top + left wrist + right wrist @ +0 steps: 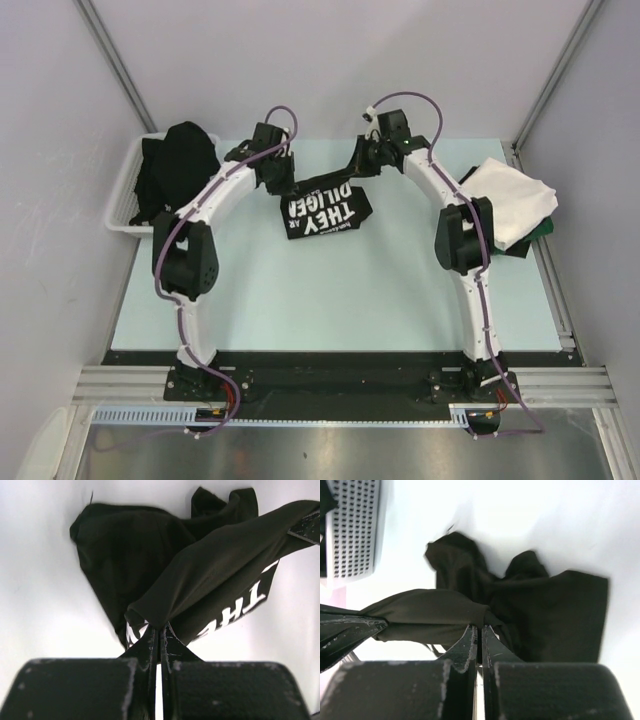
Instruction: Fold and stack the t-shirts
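Note:
A black t-shirt with white block lettering [325, 208] hangs bunched between both grippers over the far middle of the table. My left gripper [283, 182] is shut on one edge of it, with cloth pinched at the fingertips [160, 628]. My right gripper [358, 165] is shut on the other edge [480, 628]. The shirt's body [200, 575] sags onto the table below, lettering partly showing. In the right wrist view the dark cloth [555, 615] lies crumpled past the jaws. A folded white t-shirt [510, 195] lies on a dark green one [541, 231] at the right.
A white slotted basket [126, 196] stands at the table's back left with black shirts [178, 160] heaped in it; its wall [355, 530] shows in the right wrist view. The folded stack sits close to the table's right edge.

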`<action>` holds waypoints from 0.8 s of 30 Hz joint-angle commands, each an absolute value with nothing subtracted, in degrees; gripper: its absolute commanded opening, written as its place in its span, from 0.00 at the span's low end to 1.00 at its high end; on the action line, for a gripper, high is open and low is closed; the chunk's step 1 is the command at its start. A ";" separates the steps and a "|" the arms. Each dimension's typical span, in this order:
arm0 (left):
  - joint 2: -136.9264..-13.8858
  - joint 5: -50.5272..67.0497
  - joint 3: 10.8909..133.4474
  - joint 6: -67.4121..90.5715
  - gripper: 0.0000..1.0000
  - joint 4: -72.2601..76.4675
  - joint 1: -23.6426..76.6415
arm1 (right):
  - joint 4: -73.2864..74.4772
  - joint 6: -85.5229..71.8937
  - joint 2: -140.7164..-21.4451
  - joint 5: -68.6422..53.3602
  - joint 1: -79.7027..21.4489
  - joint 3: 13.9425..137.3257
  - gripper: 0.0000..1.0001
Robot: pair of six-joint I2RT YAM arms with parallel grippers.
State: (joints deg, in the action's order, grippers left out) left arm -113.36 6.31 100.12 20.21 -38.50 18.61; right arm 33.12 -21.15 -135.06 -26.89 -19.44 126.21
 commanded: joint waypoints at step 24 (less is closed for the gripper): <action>-126.39 7.56 114.08 18.54 0.00 -46.05 11.95 | 24.43 -31.46 -149.85 -35.07 -14.33 138.16 0.00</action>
State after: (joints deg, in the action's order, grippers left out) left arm -128.57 9.69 114.85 19.92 -41.80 14.92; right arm 27.55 -29.80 -149.12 -37.04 -15.44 135.57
